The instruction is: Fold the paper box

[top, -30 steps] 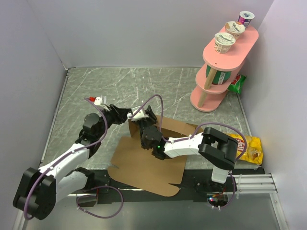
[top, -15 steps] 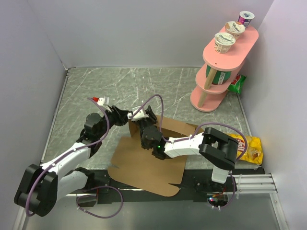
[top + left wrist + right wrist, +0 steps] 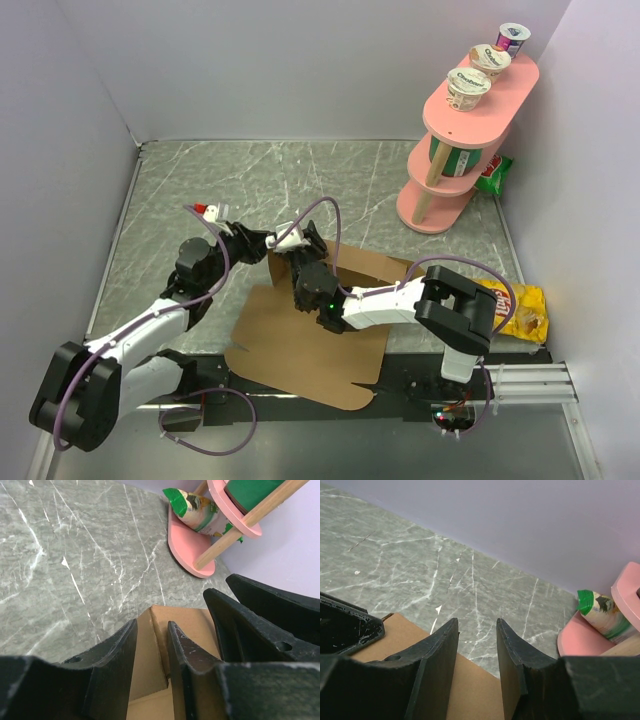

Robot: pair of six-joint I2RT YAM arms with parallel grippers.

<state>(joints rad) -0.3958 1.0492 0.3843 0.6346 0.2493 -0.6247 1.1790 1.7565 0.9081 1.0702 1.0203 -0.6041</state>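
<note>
Two grippers meet at one raised flap [image 3: 280, 262] of the box [image 3: 300, 345] in the top view. The box is partly folded up, its far and left walls standing and a brown sheet lying flat at the near edge of the table [image 3: 250, 180], with that flap standing up at its far left corner. The left gripper [image 3: 275, 248] reaches the flap from the left and the right gripper [image 3: 299, 270] from the right, the two just beside each other. At the far right stands a pink shelf [image 3: 440, 215] with three cups [image 3: 468, 88] on its top tier and a green bag [image 3: 495, 172] by its base. A yellow bag [image 3: 525, 310] lies near the right wall.

From the left wrist we see the left gripper [image 3: 152, 625] straddling the flap [image 3: 150, 650], with cardboard filling the gap and a crease running up it. We cannot tell whether the jaws press on the flap or only stand around it. More of the box [image 3: 192, 622] shows past the tips, and the right gripper [image 3: 250, 625] sits just to the right. Beyond are the table [image 3: 60, 555], the shelf [image 3: 187, 555] and the green bag [image 3: 197, 512].

From the right wrist we see the right gripper [image 3: 476, 622] with its jaws apart and nothing between them. Table [image 3: 395, 565] shows through the gap, and the box [image 3: 407, 630] lies below. The left gripper [image 3: 345, 625] is at the left edge, with the shelf [image 3: 575, 640] and green bag [image 3: 602, 612] at the right.
</note>
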